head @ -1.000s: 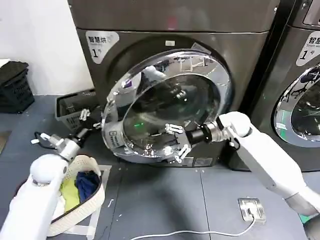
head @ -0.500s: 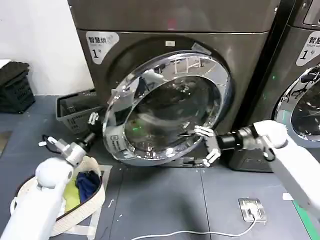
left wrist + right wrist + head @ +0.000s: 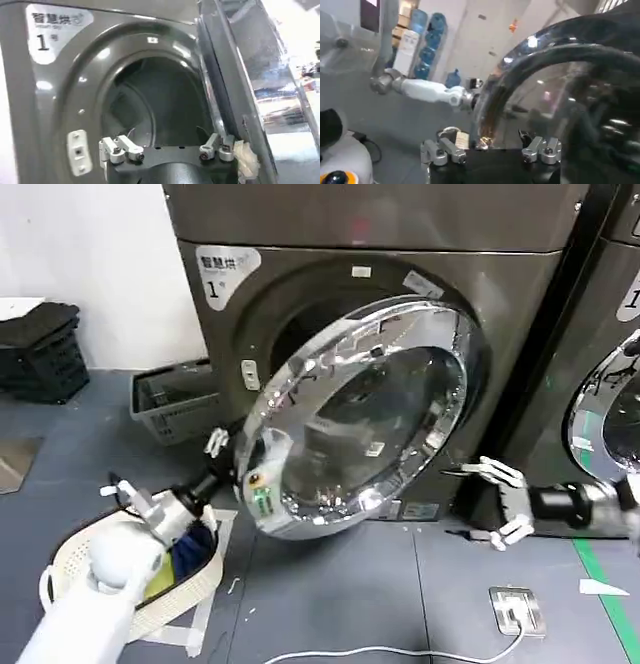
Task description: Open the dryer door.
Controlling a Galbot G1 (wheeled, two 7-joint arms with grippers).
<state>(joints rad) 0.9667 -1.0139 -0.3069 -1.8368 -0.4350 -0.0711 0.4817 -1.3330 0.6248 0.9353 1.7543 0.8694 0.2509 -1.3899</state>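
We see the dryer door (image 3: 365,419) swung partly out from the dryer (image 3: 400,284), our left gripper (image 3: 222,456) at its eight o'clock edge, fingers spread and gripping nothing, and our right gripper (image 3: 500,502) spread empty at four o'clock, well clear.

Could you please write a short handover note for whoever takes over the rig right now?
Left gripper: open, at the free edge of the dryer door, low on the side away from the hinge; contact cannot be told.
Right gripper: open, holding nothing, off the door, low in front of the dryer near its lower right corner.
Done: the door is unlatched and swung partly out; the drum opening shows in the left wrist view.
Left: probably swing the door wider with the left arm; keep the right arm away from it.
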